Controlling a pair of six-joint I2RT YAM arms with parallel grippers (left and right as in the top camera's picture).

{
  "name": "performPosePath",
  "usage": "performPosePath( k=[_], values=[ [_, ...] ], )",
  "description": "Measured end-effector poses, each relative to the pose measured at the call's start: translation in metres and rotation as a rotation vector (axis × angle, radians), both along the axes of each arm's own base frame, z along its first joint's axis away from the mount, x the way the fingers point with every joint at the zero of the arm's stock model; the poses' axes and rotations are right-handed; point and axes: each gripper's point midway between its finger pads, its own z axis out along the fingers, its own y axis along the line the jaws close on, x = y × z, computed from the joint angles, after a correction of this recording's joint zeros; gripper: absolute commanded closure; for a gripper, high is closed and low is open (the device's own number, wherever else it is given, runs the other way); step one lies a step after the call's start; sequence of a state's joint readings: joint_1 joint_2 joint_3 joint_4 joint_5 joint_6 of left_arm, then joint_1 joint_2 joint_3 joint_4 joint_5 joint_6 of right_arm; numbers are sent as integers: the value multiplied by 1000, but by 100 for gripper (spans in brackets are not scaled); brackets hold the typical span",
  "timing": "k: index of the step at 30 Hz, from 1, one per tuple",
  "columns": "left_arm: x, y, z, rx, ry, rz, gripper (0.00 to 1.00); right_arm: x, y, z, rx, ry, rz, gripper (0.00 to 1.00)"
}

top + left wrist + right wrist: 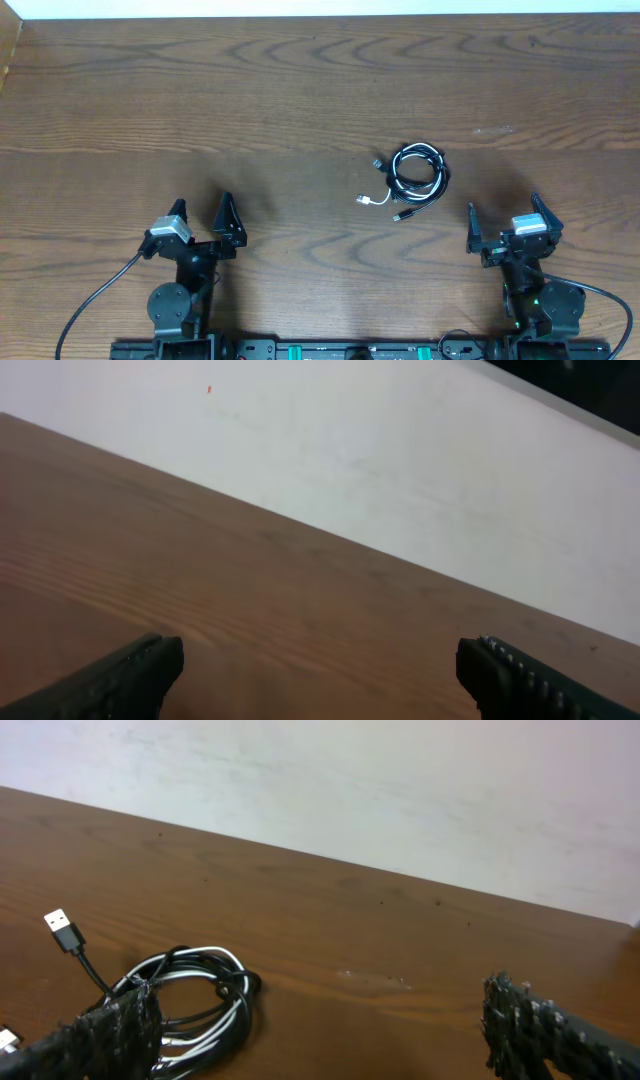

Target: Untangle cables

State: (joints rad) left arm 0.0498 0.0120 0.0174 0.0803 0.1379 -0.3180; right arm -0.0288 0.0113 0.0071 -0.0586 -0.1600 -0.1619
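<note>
The cables [416, 174] lie on the wooden table right of centre as one small coiled bundle of black and white cord, with a white plug end and a black plug end sticking out to the lower left. The bundle also shows at the lower left of the right wrist view [195, 1000], with a USB plug [62, 929] pointing up. My left gripper [203, 212] is open and empty near the front left. My right gripper [503, 213] is open and empty, front right, a short way right of and nearer than the bundle.
The brown wooden table [250, 100] ends at a white wall along its far edge [320, 12]. Both arm bases stand at the front edge, each with a thick black wire trailing from it.
</note>
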Motion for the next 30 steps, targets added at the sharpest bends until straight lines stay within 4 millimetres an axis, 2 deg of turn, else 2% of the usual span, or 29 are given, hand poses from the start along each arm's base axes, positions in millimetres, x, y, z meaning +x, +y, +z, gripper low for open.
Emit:
performPosePath(
  k=[9,16,30],
  values=[
    [-7,-14,38,-47,-60,-82,6,0,0,0,0,0,0,1],
    [-8,-28,54,-114,27,-161,6,0,0,0,0,0,0,1],
    [28,-58,82,-154,369,-343,6,0,0,0,0,1,0,1]
  ],
)
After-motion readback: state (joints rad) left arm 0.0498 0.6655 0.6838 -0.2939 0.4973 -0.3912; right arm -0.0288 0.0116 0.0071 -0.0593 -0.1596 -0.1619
